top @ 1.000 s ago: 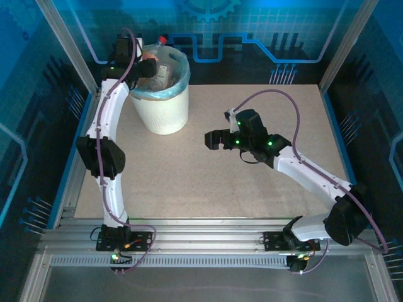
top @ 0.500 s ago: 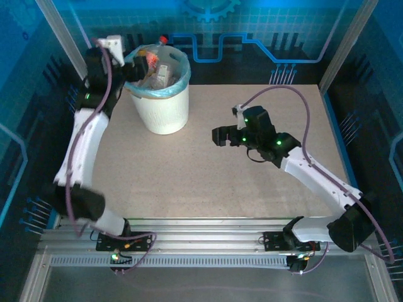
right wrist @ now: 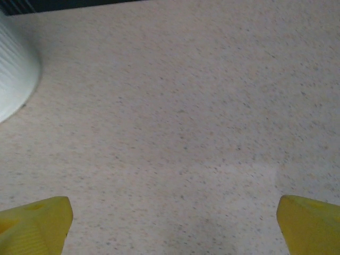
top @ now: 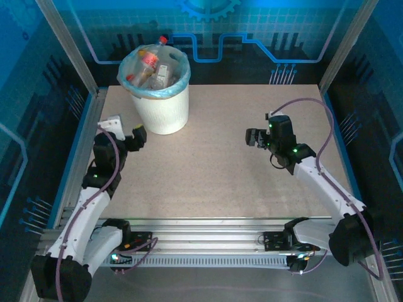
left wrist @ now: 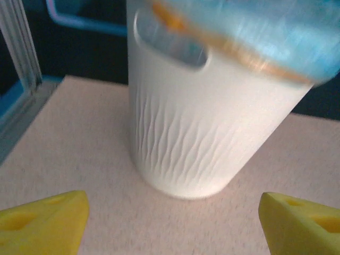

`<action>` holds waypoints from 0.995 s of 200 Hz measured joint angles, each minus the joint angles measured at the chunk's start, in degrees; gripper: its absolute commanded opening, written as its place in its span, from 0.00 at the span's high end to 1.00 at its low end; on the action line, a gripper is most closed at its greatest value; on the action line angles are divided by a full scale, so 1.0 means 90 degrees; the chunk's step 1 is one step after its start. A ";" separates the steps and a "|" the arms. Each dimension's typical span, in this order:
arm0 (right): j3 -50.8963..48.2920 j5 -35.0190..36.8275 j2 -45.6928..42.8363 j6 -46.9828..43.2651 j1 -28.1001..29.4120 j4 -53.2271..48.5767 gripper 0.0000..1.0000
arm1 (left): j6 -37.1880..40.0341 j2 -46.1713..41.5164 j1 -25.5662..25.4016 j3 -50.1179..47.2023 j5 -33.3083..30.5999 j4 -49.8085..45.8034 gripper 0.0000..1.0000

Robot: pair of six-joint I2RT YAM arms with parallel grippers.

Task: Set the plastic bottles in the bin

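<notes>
left pincer: the left gripper (top: 137,137) hangs well above the left side of the table (top: 214,170), just on the near side of the bin (top: 160,112). its yellow fingers (left wrist: 42,223) stand wide apart and hold nothing.
left aim: its wrist camera looks straight at the bin's wall, so the jaws face the bin, near it but not touching.
right pincer: the right gripper (top: 252,137) floats over the right half of the table, well apart from the bin. its fingers (right wrist: 32,223) are spread wide too, empty, with speckled tabletop beneath.
why so: by my reading, both arms are free-handed and held off the bin. empty, spread jaws suit either a fresh pick or a pull-back to rest, and i cannot tell which.
bin: a white round bucket, upright at the far left of the table, with wavy ribbing down its wall and a slot handle (left wrist: 170,42) under the rim.
liner: a light-blue bag liner (top: 181,83) is folded over the rim. it is blurred in the left wrist view.
plastic bottles: the plastic bottles (top: 157,70) are heaped inside the bin up to the rim. they are clear, and some are crumpled.
top bottle: one bottle (top: 148,61) lies slanted on the heap with a red-orange label, and a red cap (top: 162,39) pokes above the far rim.
count: too jumbled to tell.
progress: every bottle i can make out sits in the bin, so the task looks at or near its end.
risk: the heap reaches the rim, so a knock from the nearby left arm could tip a top bottle out.
</notes>
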 measured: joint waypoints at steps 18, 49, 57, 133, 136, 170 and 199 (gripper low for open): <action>-0.0146 0.0066 -0.0002 -0.0002 -0.0027 0.0131 0.00 | -0.0185 -0.0117 -0.0056 -0.0350 -0.0214 0.0112 0.15; -0.0510 0.0338 0.0058 -0.0112 -0.0119 0.0600 0.00 | -0.0350 -0.0117 -0.0146 -0.0901 -0.0675 0.0794 0.11; -0.0624 0.0420 0.0124 -0.0185 -0.0172 0.0777 0.00 | -0.0362 0.0002 -0.0153 -0.1056 -0.0811 0.1035 0.10; -0.2059 0.0750 0.1122 -0.1579 -0.0765 0.3609 0.00 | -0.0027 0.2509 -0.0160 -0.1860 -0.1647 0.3429 0.01; -0.2106 0.0736 0.1178 -0.1632 -0.0794 0.3745 0.00 | 0.0007 0.2582 -0.0160 -0.1860 -0.1659 0.3507 0.01; -0.2494 0.0083 0.1579 -0.2123 -0.1124 0.4745 0.00 | 0.0488 0.3538 -0.0087 -0.1914 -0.1542 0.4930 0.01; -0.2822 -0.0792 0.1865 -0.2329 -0.1416 0.5814 0.00 | 0.0675 0.4306 0.0219 -0.1962 -0.0867 0.5870 0.01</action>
